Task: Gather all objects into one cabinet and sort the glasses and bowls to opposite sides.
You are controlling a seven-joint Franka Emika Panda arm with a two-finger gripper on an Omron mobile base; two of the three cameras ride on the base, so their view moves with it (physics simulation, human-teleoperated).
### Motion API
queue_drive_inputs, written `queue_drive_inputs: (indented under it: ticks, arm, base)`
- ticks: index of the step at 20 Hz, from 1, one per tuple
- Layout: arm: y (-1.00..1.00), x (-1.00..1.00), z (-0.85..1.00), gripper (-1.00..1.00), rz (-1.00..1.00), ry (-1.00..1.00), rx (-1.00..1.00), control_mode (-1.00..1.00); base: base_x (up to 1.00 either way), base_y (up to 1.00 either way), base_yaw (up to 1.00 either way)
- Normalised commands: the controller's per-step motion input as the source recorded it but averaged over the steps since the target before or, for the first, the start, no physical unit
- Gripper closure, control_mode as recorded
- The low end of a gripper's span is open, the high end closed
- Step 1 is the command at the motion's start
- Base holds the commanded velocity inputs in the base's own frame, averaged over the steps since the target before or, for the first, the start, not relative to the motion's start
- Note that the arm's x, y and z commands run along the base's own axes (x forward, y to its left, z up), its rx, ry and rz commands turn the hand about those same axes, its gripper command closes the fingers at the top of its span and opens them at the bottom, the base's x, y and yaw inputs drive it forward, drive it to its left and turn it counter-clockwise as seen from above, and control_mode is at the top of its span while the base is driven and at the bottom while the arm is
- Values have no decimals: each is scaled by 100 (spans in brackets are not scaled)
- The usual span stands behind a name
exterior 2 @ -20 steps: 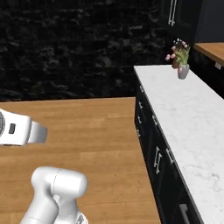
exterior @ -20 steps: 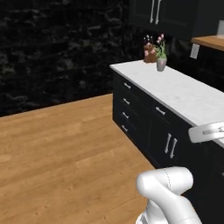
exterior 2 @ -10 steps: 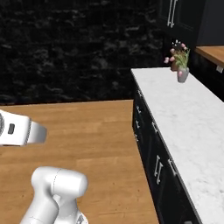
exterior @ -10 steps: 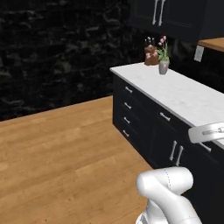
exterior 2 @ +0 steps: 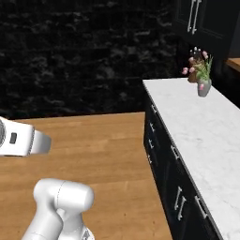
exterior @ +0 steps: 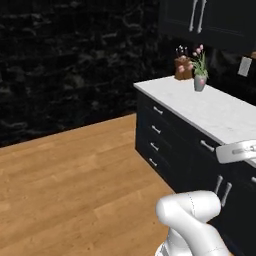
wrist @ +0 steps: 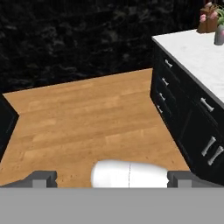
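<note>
While its tips barely clear the frame edge, gripper (wrist: 111,179) spread wide, holding nothing | over wood floor (wrist: 87,118) left of counter (exterior: 210,107) | vase (exterior: 199,82) at counter's far end | cabinet (exterior: 210,20) at left, cropped

- Gripper (wrist: 111,180) at the bottom edge, finger tips (wrist: 41,178) set far apart, nothing held between them.
- Beyond the tips, wooden plank floor (wrist: 87,118), running back to a black stone wall (wrist: 78,39).
- At right, white marble counter (wrist: 197,57) atop black base cabinets (wrist: 183,113), with short silver handles (wrist: 167,63) on the drawer fronts and paired bar handles (wrist: 212,148) lower down.
- At the counter's far end, grey vase of pink flowers (wrist: 218,33), with a brown block (wrist: 206,24) just behind it.
- Dark cabinet corner (wrist: 6,122) cutting in at the left edge.
</note>
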Motion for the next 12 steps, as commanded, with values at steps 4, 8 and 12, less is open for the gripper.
queue_drive_inputs:
  ticks: [4, 8, 12]
  arm:
    - [0, 0, 0, -100, 0, 0, 0, 100]
    - [0, 0, 0, -100, 0, 0, 0, 100]
    - [0, 0, 0, -100, 0, 0, 0, 100]
  base:
    - [49, 71, 28]
    - [71, 32, 39]
    - [72, 17, 21]
